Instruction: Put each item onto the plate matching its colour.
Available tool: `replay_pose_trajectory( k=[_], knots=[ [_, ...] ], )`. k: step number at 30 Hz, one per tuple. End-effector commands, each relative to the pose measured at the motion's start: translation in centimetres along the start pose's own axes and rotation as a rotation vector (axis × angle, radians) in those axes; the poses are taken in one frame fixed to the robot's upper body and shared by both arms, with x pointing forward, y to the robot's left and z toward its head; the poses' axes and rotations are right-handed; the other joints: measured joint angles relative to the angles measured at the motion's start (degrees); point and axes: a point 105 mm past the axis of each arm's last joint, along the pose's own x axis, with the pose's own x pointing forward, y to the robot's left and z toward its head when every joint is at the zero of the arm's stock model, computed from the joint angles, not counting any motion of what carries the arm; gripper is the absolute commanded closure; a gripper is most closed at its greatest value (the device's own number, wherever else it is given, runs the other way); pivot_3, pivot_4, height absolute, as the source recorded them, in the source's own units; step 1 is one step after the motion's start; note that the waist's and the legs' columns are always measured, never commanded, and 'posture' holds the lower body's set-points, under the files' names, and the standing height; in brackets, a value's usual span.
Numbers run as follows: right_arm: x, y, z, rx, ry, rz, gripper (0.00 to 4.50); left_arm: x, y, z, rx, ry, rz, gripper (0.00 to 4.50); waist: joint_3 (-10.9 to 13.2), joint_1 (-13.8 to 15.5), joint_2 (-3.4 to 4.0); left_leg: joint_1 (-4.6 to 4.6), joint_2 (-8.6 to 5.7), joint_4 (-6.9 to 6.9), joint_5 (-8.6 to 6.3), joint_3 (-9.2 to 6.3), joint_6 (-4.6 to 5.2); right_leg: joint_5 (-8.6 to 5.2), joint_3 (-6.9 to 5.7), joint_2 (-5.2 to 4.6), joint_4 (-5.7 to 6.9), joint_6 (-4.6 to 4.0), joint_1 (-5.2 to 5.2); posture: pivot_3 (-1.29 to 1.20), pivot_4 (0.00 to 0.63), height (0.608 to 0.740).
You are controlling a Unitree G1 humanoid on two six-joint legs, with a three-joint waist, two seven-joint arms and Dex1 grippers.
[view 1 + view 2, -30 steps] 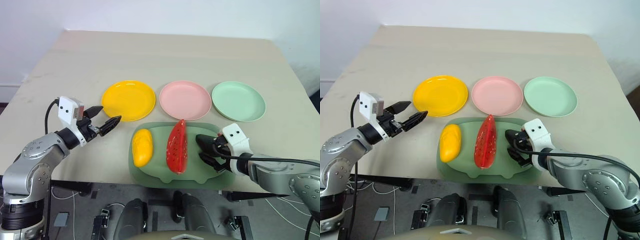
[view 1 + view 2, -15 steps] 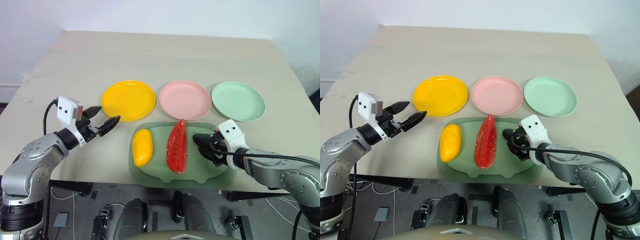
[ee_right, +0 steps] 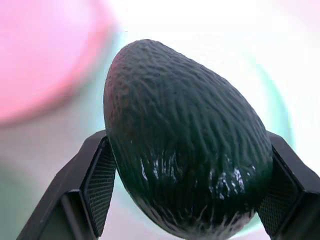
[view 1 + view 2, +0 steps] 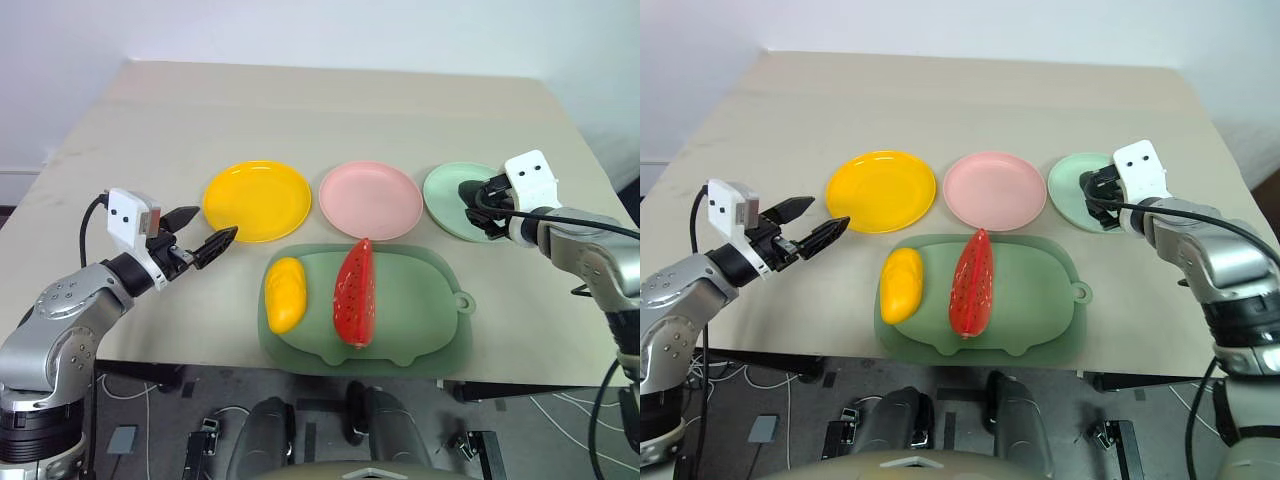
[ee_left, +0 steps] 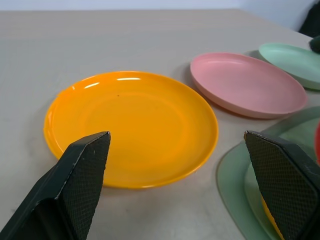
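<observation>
My right gripper (image 4: 472,196) is shut on the dark green avocado (image 3: 185,140) and holds it over the near left part of the mint green plate (image 4: 478,203). On the green pig-shaped mat (image 4: 410,310) lie the yellow mango-like fruit (image 4: 284,293) and the red watermelon wedge (image 4: 355,291). The yellow plate (image 4: 258,200) and the pink plate (image 4: 370,199) stand bare behind the mat. My left gripper (image 4: 208,238) hovers open at the left, pointing toward the yellow plate (image 5: 132,125).
The beige table (image 4: 320,110) stretches bare behind the three plates. The mat reaches close to the table's front edge.
My right gripper closed on the avocado on the mat's right side, lifted it and carried it back and to the right over the mint green plate. The left arm stayed still.
</observation>
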Motion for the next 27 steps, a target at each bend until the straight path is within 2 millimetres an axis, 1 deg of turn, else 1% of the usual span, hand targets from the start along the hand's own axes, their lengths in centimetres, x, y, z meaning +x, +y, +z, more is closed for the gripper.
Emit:
replay_pose_trajectory(
  k=[1, 4, 6, 8, 12, 14, 16, 17, 19, 21, 22, 24, 25, 27],
  knots=[
    [1.5, -1.9, 1.0, -0.039, -0.043, -0.047, 1.14, -0.1, -0.4, 1.5, 0.049, -0.051, -0.005, 0.00, 0.03, -0.16, 0.05, -0.01, 0.00, -0.01, 0.00, 0.02, 0.00, 0.00, 0.01, 0.00, 0.01, 0.00, -0.02, 0.00, 0.150, 0.740],
    [2.2, -2.0, 1.1, -0.054, -0.041, -0.023, 1.14, -0.4, -0.5, 1.6, 0.054, -0.053, 0.002, 0.00, 0.03, -0.15, 0.07, -0.03, 0.04, -0.03, 0.07, 0.02, -0.12, 0.00, 0.00, 0.02, 0.04, 0.00, -0.05, 0.00, 0.150, 0.740],
    [2.2, -1.9, 1.3, -0.056, -0.045, 0.000, 0.44, -0.7, -0.6, 1.6, 0.054, -0.052, 0.008, 0.00, 0.03, -0.15, 0.06, -0.03, 0.05, -0.03, 0.15, 0.01, -0.26, 0.01, 0.01, 0.01, 0.03, 0.00, -0.05, 0.00, 0.150, 0.740],
    [1.8, -1.7, 1.9, -0.079, -0.067, 0.032, 0.01, -0.9, -0.7, 1.4, 0.053, -0.048, 0.012, 0.00, 0.03, -0.11, 0.07, -0.03, 0.06, -0.02, 0.15, 0.01, -0.27, 0.01, 0.01, -0.01, 0.03, 0.02, -0.04, 0.00, 0.150, 0.740],
    [0.3, -1.8, 2.9, -0.141, -0.096, 0.043, 0.01, -1.1, -0.7, 1.4, 0.047, -0.047, 0.017, 0.00, 0.03, 0.16, 0.08, -0.01, 0.09, -0.01, 0.15, -0.02, -0.26, 0.02, 0.01, -0.02, 0.05, 0.02, -0.03, 0.00, 0.150, 0.740],
    [-1.3, -2.0, 4.0, -0.200, -0.141, 0.040, 0.01, -1.1, -0.8, 1.2, 0.046, -0.042, 0.015, 0.00, 0.02, 0.40, 0.10, -0.02, 0.09, -0.01, 0.15, -0.05, -0.27, 0.02, -0.01, -0.02, 0.06, 0.02, -0.03, 0.00, 0.150, 0.740],
    [-3.2, -1.5, 5.7, -0.223, -0.199, 0.079, 0.01, -1.1, -0.7, 1.2, 0.044, -0.040, 0.014, 0.00, 0.02, 0.36, 0.11, -0.04, 0.07, 0.00, 0.15, -0.07, -0.27, 0.01, -0.02, -0.06, 0.06, 0.02, -0.03, 0.00, 0.150, 0.740],
    [-4.3, -0.8, 6.5, -0.207, -0.228, 0.129, 0.01, -1.0, -0.6, 1.2, 0.044, -0.040, 0.014, 0.00, 0.02, 0.30, 0.12, -0.04, 0.07, 0.01, 0.15, -0.05, -0.27, 0.02, -0.02, -0.06, 0.05, 0.03, -0.02, 0.00, 0.150, 0.740],
    [-6.5, 1.4, 8.0, -0.099, -0.263, 0.277, 0.01, -0.9, -0.5, 1.1, 0.043, -0.039, 0.010, 0.00, 0.02, 0.14, 0.12, -0.01, 0.07, 0.01, 0.14, -0.05, -0.25, 0.02, -0.02, -0.06, 0.05, 0.03, -0.01, 0.00, 0.150, 0.740],
    [-8.5, 4.0, 8.5, 0.001, -0.254, 0.431, 0.01, -0.7, -0.4, 1.0, 0.042, -0.038, 0.006, 0.00, 0.01, -0.04, 0.13, 0.02, 0.12, 0.00, 0.03, -0.06, -0.05, 0.02, -0.01, 0.00, 0.06, 0.02, -0.01, 0.00, 0.150, 0.740],
    [-9.2, 5.2, 8.4, 0.040, -0.238, 0.487, 0.01, -0.6, -0.4, 1.0, 0.041, -0.038, 0.004, 0.00, 0.00, -0.08, 0.13, 0.04, 0.16, 0.00, 0.04, -0.07, -0.07, 0.03, -0.01, 0.04, 0.08, 0.00, 0.00, 0.00, 0.150, 0.740],
    [-10.4, 8.4, 7.8, 0.112, -0.182, 0.621, 0.01, -0.3, -0.4, 1.0, 0.037, -0.042, -0.003, 0.00, -0.03, 0.01, 0.10, 0.06, 0.19, 0.00, 0.09, -0.11, -0.15, 0.10, -0.03, 0.11, 0.09, -0.12, 0.02, 0.00, 0.150, 0.740],
    [-10.7, 10.4, 7.1, 0.113, -0.157, 0.683, 0.01, 0.0, -0.5, 0.9, 0.033, -0.044, -0.012, 0.00, -0.04, 0.12, 0.12, 0.07, 0.20, 0.02, 0.10, -0.13, -0.18, 0.14, -0.04, 0.13, 0.10, -0.17, 0.03, 0.00, 0.150, 0.740],
    [-10.9, 13.1, 6.0, 0.105, -0.132, 0.748, 0.01, 0.5, -0.7, 0.8, 0.027, -0.047, -0.029, 0.00, -0.07, 0.28, 0.17, 0.08, 0.20, 0.04, 0.11, -0.15, -0.20, 0.16, -0.05, 0.10, 0.15, -0.21, 0.03, 0.00, 0.150, 0.740]
  ],
)
